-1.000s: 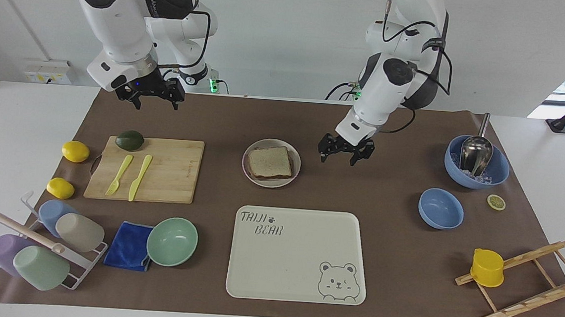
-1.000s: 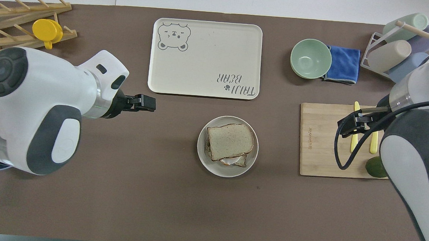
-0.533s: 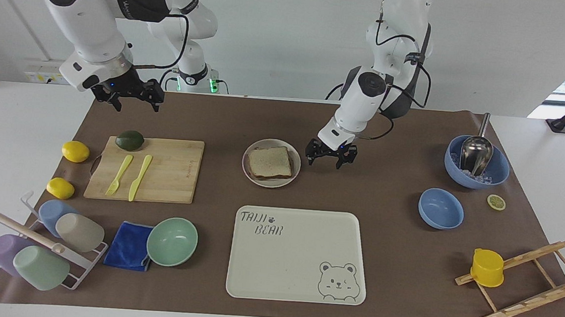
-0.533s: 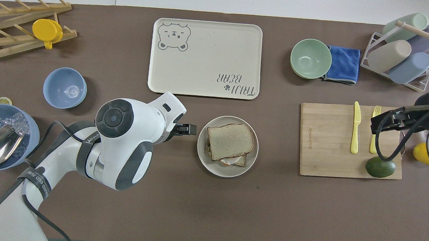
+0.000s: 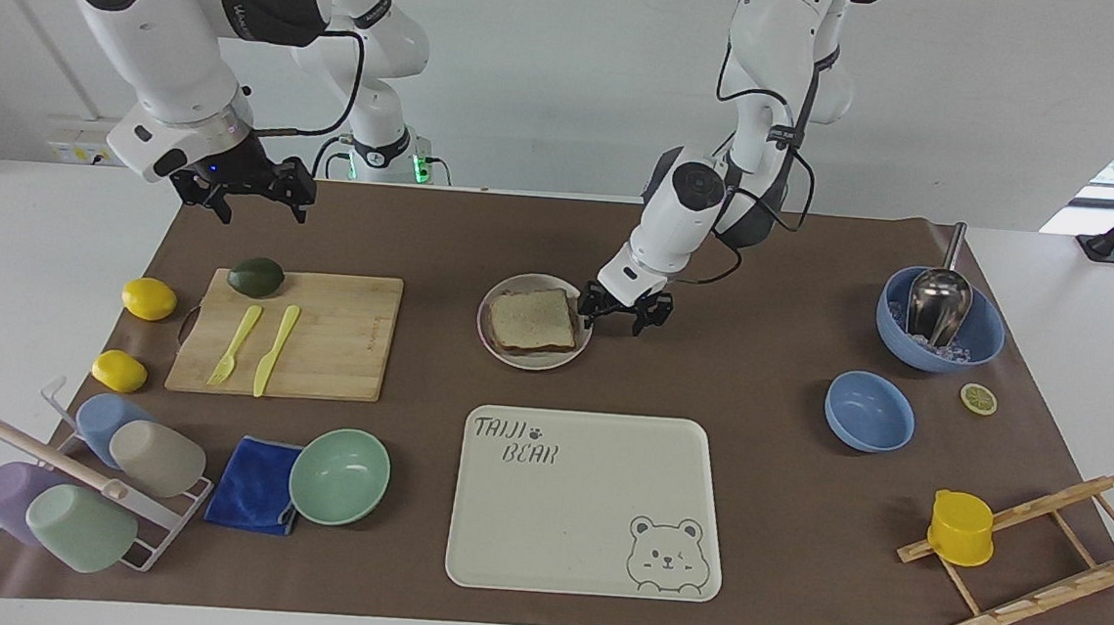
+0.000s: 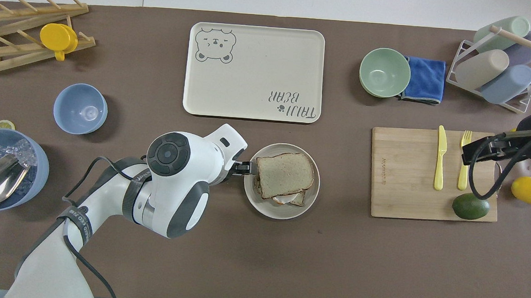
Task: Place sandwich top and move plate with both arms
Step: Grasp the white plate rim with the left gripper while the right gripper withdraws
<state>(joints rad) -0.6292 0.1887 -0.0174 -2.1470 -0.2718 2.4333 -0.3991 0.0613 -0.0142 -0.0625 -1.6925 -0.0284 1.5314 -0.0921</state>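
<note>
Facing view shows the table (image 5: pixel 777 524) under a brown mat, and near its middle the bear tray (image 5: pixel 592 511), farther from the robots than the plate (image 5: pixel 488 339). That plate, cream and shallow, sits between the cutting board (image 5: pixel 339 346) and the blue bowls toward the left arm's end. On it lies the sandwich top (image 5: pixel 531 320), already resting over the lower slice, of which a corner with egg white peeks out in the overhead view on the side nearer the robots.

Judged from here, the plate is stiff, light and smooth-rimmed, so it could slide or tip if pinched at one edge only; a hold on two facing points of the rim, one per arm, looks safest. The bread on top is soft and loose, so the plate should stay level and move gently, or the slice may shift off the egg.

Left tool (image 5: pixel 626 310) is low at the plate's rim on the left arm's side, its fingers spread apart with one tip at the rim; whether it touches I cannot tell. Right tool (image 5: pixel 244 189) hangs with jaws apart in the air above the mat's edge, near the cutting board's avocado (image 5: pixel 256 277), well apart from the plate.
</note>
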